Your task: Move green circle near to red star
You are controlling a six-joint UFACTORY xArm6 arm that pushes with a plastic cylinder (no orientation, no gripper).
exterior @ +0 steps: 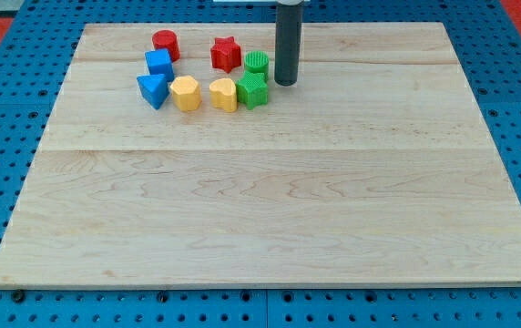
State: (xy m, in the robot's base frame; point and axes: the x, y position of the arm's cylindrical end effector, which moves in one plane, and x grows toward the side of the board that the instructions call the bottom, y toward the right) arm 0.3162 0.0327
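The green circle (258, 63) sits near the view's top, just right of the red star (226, 54) and almost touching it. My tip (285, 83) rests on the board just right of the green circle, a small gap away. A green star-like block (252, 90) lies directly below the green circle, touching it.
A red cylinder (165, 44) is at the top left of the group. A blue cube (158, 63) and a blue triangle (152, 90) lie below it. A yellow hexagon (185, 93) and a yellow heart-like block (223, 94) sit in the lower row. The wooden board (270, 200) lies on a blue pegboard.
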